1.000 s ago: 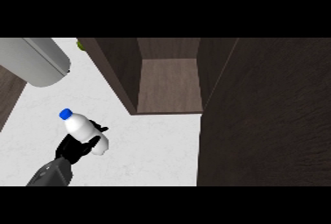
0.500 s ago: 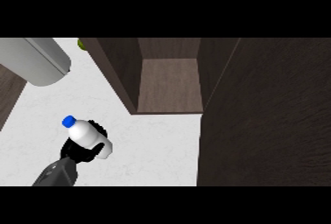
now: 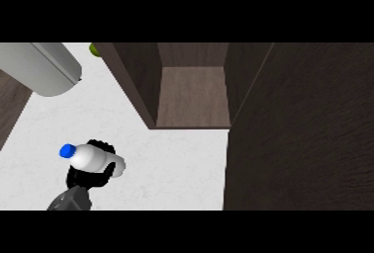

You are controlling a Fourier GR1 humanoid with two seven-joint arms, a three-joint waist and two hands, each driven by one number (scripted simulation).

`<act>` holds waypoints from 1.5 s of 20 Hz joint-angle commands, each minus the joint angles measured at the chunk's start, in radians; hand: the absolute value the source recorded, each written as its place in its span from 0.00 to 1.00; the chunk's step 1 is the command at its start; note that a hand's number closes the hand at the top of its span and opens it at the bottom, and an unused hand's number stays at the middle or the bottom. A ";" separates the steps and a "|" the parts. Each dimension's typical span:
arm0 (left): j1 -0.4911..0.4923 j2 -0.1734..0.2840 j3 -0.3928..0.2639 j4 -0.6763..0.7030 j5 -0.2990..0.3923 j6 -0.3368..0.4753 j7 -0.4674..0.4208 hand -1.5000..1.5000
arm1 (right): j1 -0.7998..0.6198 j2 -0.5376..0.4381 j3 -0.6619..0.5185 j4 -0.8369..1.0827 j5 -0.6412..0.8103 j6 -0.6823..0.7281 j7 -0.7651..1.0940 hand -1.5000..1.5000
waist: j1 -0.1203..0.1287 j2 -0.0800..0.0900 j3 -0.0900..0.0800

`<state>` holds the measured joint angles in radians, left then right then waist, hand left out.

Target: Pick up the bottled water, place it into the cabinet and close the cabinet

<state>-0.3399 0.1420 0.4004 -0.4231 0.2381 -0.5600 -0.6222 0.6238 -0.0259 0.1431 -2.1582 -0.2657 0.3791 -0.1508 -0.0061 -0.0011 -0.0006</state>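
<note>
My left black hand (image 3: 89, 177) is curled around the white, blue-capped water bottle (image 3: 95, 157). The dark wooden cabinet (image 3: 191, 94) stands open.

The left hand (image 3: 87, 179) curls round the bottled water (image 3: 95, 157) — blue cap toward the view's left — above the white tabletop (image 3: 175, 163). The dark cabinet (image 3: 194, 94) stands open, well apart from the bottle.

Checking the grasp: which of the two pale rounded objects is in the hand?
The white plastic bottle with a blue cap, lower left; the left hand curls round it. The large grey rounded object at upper left lies untouched.
</note>
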 commanded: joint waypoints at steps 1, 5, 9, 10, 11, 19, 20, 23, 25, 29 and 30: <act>0.050 -0.008 0.001 -0.084 0.056 -0.079 0.007 1.00 | 0.024 -0.024 -0.017 -0.076 -0.027 -0.005 0.041 0.00 | 0.006 -0.002 0.001; 0.110 -0.012 -0.017 -0.207 0.104 -0.115 0.083 1.00 | 0.029 -0.002 0.016 0.016 0.033 0.016 -0.041 0.00 | 0.012 -0.005 0.002; 0.134 -0.076 -0.064 -0.356 0.129 -0.006 0.204 1.00 | 0.059 -0.013 0.037 -0.078 -0.004 0.005 0.029 0.00 | 0.010 -0.005 0.002; 0.095 -0.098 -0.075 -0.384 0.129 0.051 0.236 1.00 | -0.015 0.017 0.044 0.011 0.050 -0.021 0.002 0.00 | 0.010 -0.003 0.002; 0.133 -0.108 -0.080 -0.475 0.162 0.050 0.298 1.00 | -0.064 -0.001 -0.009 0.019 0.000 -0.023 0.028 0.00 | 0.017 -0.004 0.002; 0.153 -0.141 -0.290 -0.722 0.235 0.252 0.394 1.00 | -0.052 0.011 0.059 0.016 0.015 -0.037 0.044 0.00 | 0.004 -0.001 0.001; 0.228 -0.141 -0.345 -0.845 0.264 0.288 0.413 1.00 | -0.032 -0.004 0.015 0.012 -0.006 -0.017 -0.003 0.00 | 0.008 -0.004 0.002; 0.181 -0.142 -0.434 -0.828 0.229 0.406 0.362 1.00 | -0.025 0.008 0.056 0.029 0.016 -0.028 0.009 0.00 | 0.001 -0.001 0.001; 0.182 -0.142 -0.478 -0.842 0.207 0.431 0.338 1.00 | -0.016 0.018 0.099 0.017 0.047 -0.036 0.002 0.00 | 0.001 -0.001 0.001; 0.049 -0.142 -0.543 -0.861 0.223 0.624 0.409 1.00 | -0.021 -0.015 0.050 -0.048 -0.014 -0.044 0.055 0.00 | -0.005 0.000 0.001; 0.083 -0.142 -0.592 -0.954 0.221 0.668 0.441 1.00 | -0.048 0.025 0.076 0.076 0.047 -0.037 -0.052 0.00 | 0.000 -0.001 0.001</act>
<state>-0.2213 0.0014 -0.1036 -1.2945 0.4598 -0.0286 -0.2242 0.5893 -0.0121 0.2204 -2.1420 -0.2349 0.3359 -0.1416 -0.0061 -0.0021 0.0001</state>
